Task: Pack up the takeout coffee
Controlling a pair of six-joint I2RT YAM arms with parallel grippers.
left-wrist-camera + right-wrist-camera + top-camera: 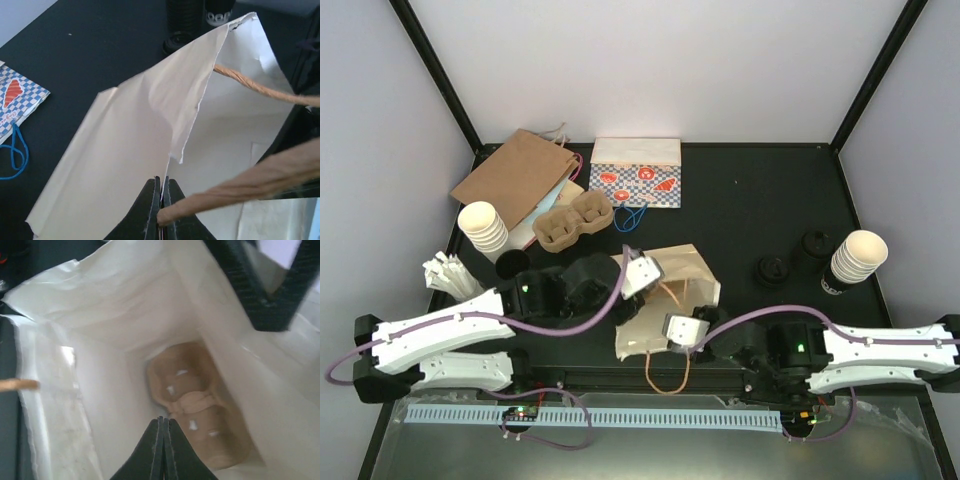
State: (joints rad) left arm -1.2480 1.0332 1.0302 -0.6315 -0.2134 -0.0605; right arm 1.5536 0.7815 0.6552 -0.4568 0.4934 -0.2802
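The takeout coffee [512, 265] seems to stand left of the white bag [685, 265], beside the left arm [450, 330] — the nearer one; left gripper [161, 192] pinches the bag's rim; right gripper [162, 440], pressed together, points into its mouth.

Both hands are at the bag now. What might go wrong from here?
The bag edge looks torn above the left hand; pulling may rip it further. Only the left hand is holding it, and releasing may let the bag flop over the carrier inside.
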